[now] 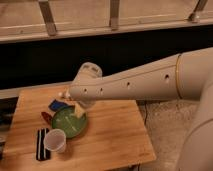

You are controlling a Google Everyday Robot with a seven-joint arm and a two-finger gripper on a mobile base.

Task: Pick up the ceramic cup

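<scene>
While hanging over green plate (pixel 64 126), tool (pixel 78 111) grip state cannot tell, ceramic cup (pixel 54 140) near front-left table (pixel 116 136) edge, open boards rightward.

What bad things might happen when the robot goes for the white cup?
1. The claw hangs over the green plate, not the ceramic cup, so it might come down on the plate instead.
2. The cup stands near the front edge of the table, close beside the plate and a striped black thing. A bump might tip it or shove it off.

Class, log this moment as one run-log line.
end effector: over green plate | ceramic cup: upright on table, not grasped
</scene>
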